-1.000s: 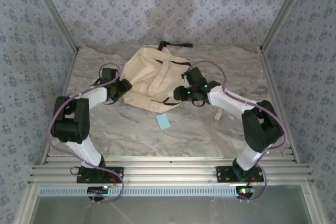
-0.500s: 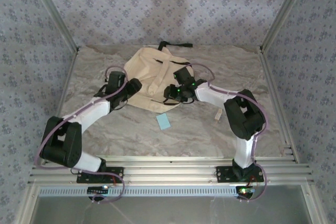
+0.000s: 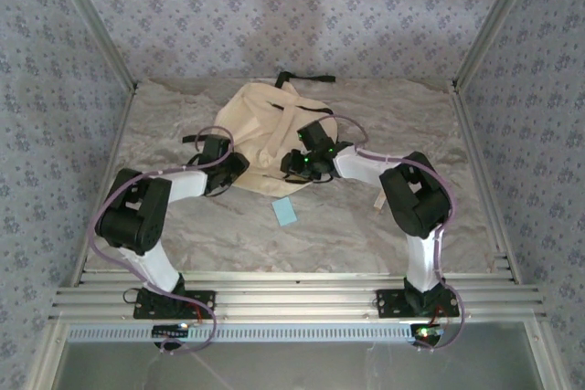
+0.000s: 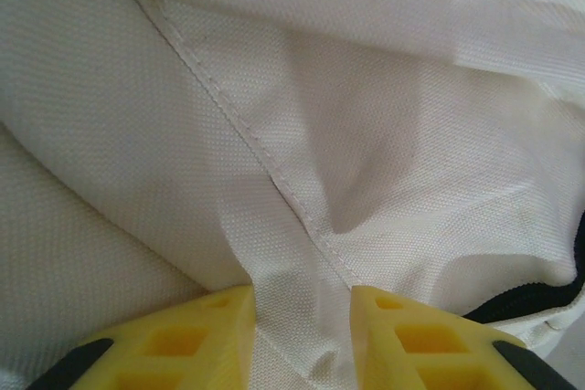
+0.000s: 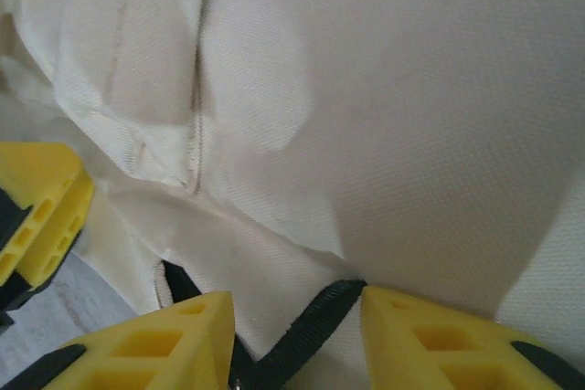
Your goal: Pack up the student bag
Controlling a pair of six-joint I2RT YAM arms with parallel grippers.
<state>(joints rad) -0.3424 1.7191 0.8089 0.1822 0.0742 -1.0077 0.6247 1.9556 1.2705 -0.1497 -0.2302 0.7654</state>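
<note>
Pinching the student bag [image 3: 265, 130], my left tool [image 4: 302, 303] clenches a seam fold [image 4: 274, 175] and my right tool [image 5: 297, 308], still open, straddles the black zipper edge [image 5: 315, 312].

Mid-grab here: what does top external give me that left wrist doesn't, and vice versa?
Top external: the whole student bag on the marbled table, its black strap at the far end, a small light blue flat item by its near edge, and both arms reaching in. Left wrist: a stitched seam running between the yellow fingertips, jaws apart with fabric bunched between, and a black zipper edge at lower right. Both: the bag's cream fabric.
</note>
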